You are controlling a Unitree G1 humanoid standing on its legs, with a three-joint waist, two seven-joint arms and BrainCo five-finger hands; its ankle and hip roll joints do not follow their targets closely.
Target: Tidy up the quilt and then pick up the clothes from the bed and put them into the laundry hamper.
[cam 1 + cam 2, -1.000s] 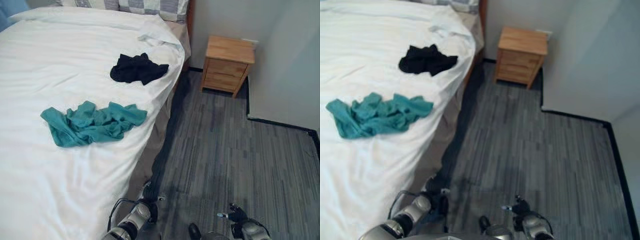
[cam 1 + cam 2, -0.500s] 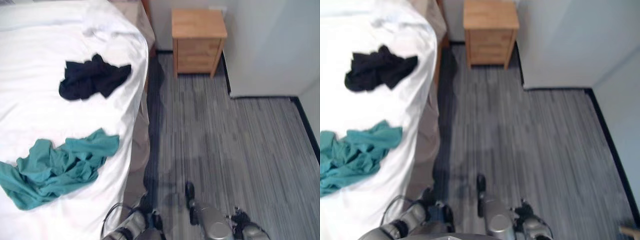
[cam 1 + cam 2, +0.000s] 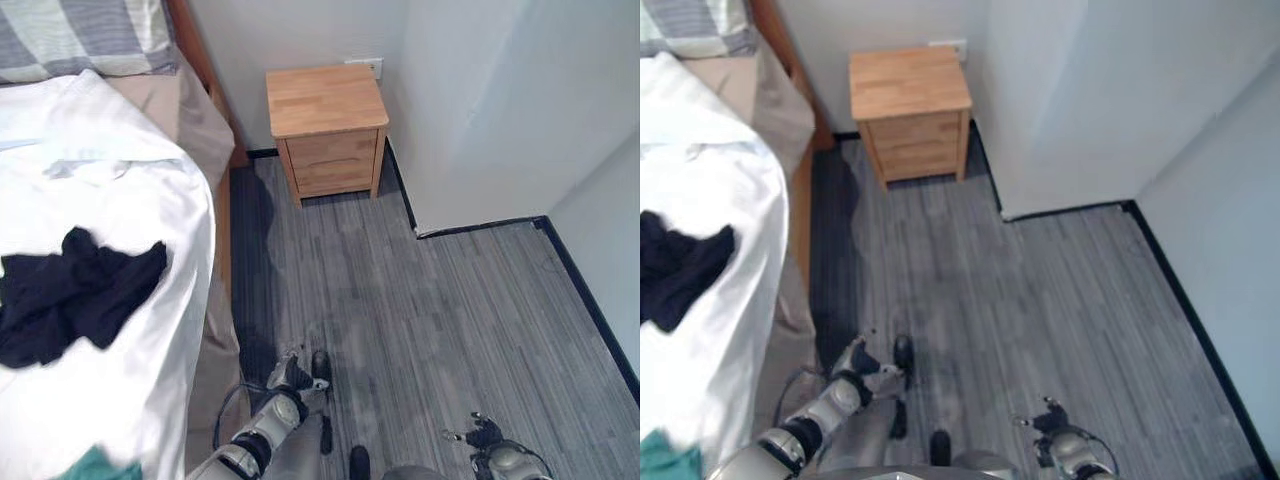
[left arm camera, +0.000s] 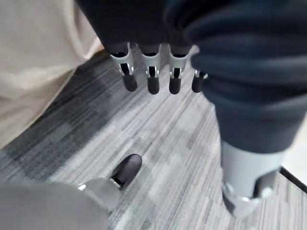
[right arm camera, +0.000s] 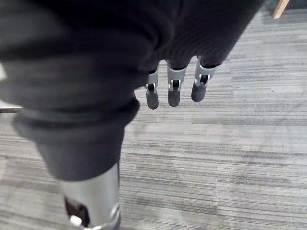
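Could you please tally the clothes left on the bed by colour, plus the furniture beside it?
Black clothes: 1
Teal clothes: 1, just a corner at the picture's edge
Nightstand: 1
Total: 3

Bed: white quilt over top, right edge draped toward floor. Black garment crumpled on quilt, near right edge. Teal garment on quilt nearer foot, mostly cut off. Checked pillow at head end. Grey plank floor beside bed. Wooden nightstand on floor at wall, beside bed's head corner.
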